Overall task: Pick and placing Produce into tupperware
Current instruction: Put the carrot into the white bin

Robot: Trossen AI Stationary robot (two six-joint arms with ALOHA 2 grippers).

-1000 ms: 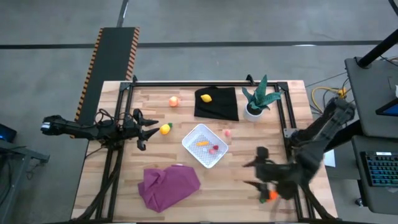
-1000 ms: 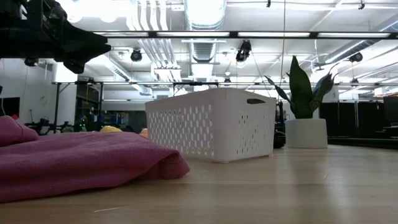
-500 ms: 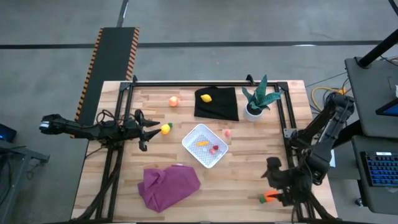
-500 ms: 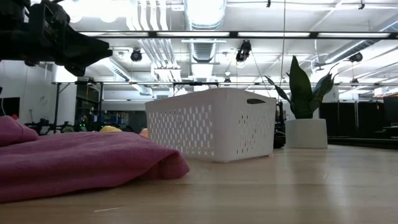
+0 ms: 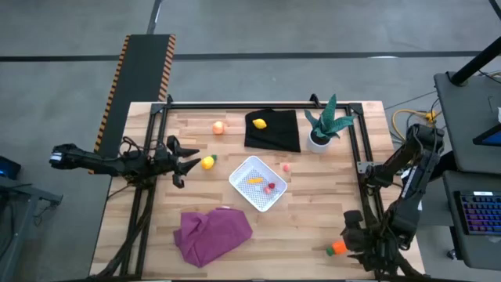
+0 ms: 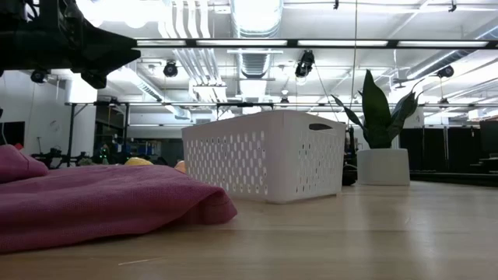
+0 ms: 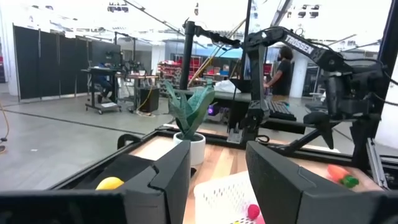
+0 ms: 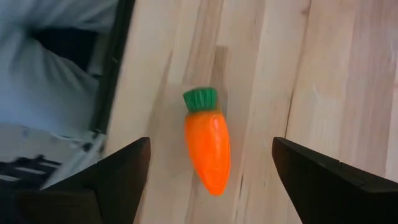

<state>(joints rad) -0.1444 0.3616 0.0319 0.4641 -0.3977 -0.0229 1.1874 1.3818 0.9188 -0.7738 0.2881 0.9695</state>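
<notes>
The orange carrot with a green top [image 8: 208,148] lies flat on the wood near the table's near right corner [image 5: 337,247]. My right gripper [image 8: 211,146] [image 5: 350,240] hangs over it, open, one finger on each side and clear of it. My left gripper [image 5: 190,161] [image 7: 217,163] is open above the table's left side, just left of a yellow lemon [image 5: 207,162] [image 7: 111,183]. The white tupperware [image 5: 258,182] [image 6: 268,162] stands mid-table and holds a yellow-orange piece and a red piece [image 5: 271,187]. A second lemon [image 5: 259,123] rests on the black cloth. The peach ball [image 5: 218,127] and a pink piece [image 5: 286,167] lie on the wood.
A spiky green plant in a white pot [image 5: 323,127] stands far right, beside the black cloth [image 5: 274,130]. A crumpled purple cloth [image 5: 213,233] lies near the near edge. A black frame [image 5: 356,157] runs along the table's right side, close to the carrot. A person stands beyond the table [image 7: 283,65].
My right gripper has drawn back from left of the carrot toward the table's near right corner, and now hangs over the carrot. The carrot has stayed where it was. My left gripper has held its place by the lemon.
</notes>
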